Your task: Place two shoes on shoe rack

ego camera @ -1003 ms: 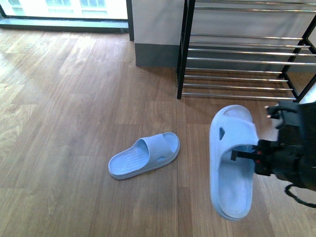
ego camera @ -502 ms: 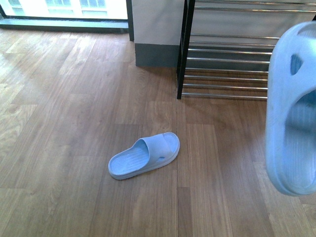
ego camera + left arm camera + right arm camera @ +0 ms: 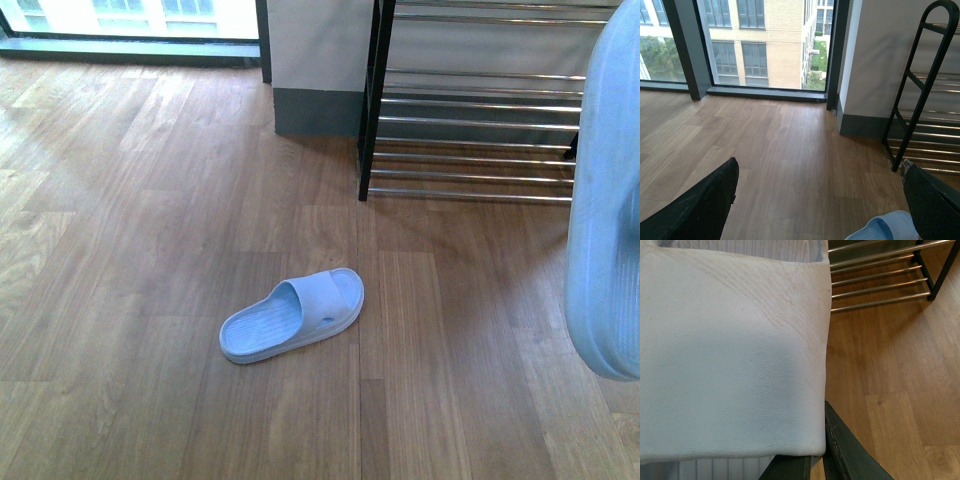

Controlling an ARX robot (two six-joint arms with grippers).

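Right gripper [image 3: 812, 460]: dark fingers clamped on lifted pale blue rubber slide [image 3: 605, 200]; its pale strap fills right wrist view.

Front view: lifted slide aloft at 3 o'clock edge, hanging lengthwise, clear of brown wood-plank floor [image 3: 150, 200].

Second pale blue rubber slide [image 3: 292, 316] flat on floor, 7 o'clock from centre, toe toward 2 o'clock.

Black-framed shoe rack with chrome rod tiers [image 3: 470, 120] at 1 o'clock, against pale wall.

Left gripper [image 3: 819, 167]: black fingers spread wide, nothing between, above floor; end of second slide just beside one finger.

Wood floor [image 3: 150, 200] runs to a window [image 3: 755, 30] (brick building [image 3: 785, 60] outside).
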